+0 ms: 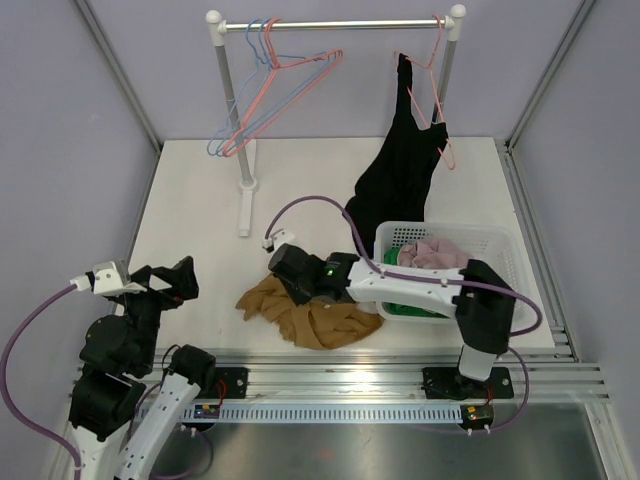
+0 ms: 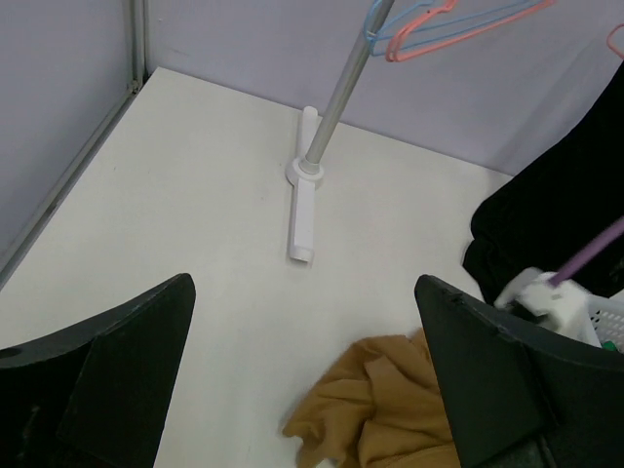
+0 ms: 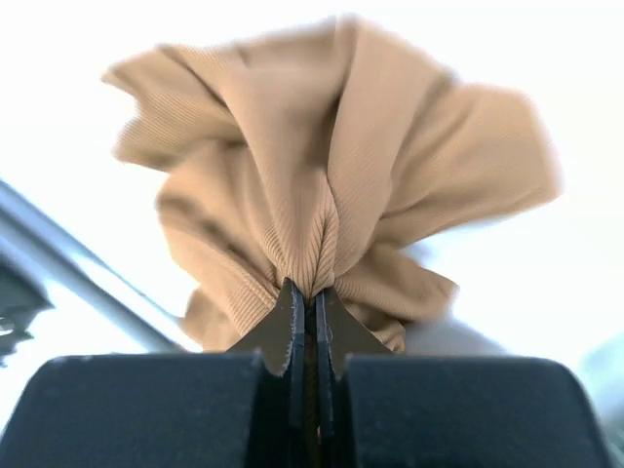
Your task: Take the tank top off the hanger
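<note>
Even bright light; background beyond the right tool (image 3: 307,297) blows out white.

We've got a white basket (image 1: 500,250) holding a pink cloth (image 1: 435,253) on the table (image 1: 200,230), with a clothes rack (image 1: 229,100) at the back.

The tan garment (image 3: 331,195) is ribbed, matt cloth.

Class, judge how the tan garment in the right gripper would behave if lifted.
Probably floppy: the tan garment bunches into folds where the right gripper pinches it. Likely light, being thin ribbed knit. The rest, heaped on the table, would probably dangle.
</note>
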`<state>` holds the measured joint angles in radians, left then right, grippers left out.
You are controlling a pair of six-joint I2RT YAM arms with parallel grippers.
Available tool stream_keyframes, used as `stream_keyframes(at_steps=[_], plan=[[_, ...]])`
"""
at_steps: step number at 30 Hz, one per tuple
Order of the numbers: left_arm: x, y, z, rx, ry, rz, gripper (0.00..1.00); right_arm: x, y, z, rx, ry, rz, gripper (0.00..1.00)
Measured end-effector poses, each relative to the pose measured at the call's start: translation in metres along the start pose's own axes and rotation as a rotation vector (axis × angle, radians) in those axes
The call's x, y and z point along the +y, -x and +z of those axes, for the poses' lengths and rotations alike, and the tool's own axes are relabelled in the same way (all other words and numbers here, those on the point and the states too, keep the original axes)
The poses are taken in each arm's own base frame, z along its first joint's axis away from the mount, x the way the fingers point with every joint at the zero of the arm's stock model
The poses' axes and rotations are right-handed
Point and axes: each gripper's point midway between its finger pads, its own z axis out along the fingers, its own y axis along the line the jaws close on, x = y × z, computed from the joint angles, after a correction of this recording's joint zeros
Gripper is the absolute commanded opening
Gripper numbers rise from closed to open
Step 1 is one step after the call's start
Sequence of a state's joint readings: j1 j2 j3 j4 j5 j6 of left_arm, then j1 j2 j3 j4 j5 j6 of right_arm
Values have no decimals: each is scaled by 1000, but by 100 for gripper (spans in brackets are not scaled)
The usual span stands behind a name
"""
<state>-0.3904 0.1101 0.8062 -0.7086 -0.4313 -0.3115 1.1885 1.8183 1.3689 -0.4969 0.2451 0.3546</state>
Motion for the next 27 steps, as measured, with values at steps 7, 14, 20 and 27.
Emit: stream_keyframes(at_steps=[7,14,20,27], plan=[[3,3,0,-14,17,-2,99,-28,92,-121,-300,-70,85,0],[4,3,0,-16,22,-2,99,-99,117,-228,-493,-279,206,0],[4,3,1,-19,27,-2,99,-180,90,-299,-569,-522,362,0],[5,6,1,-31,35,-2,99,-252,26,-346,-659,-747,541,0]])
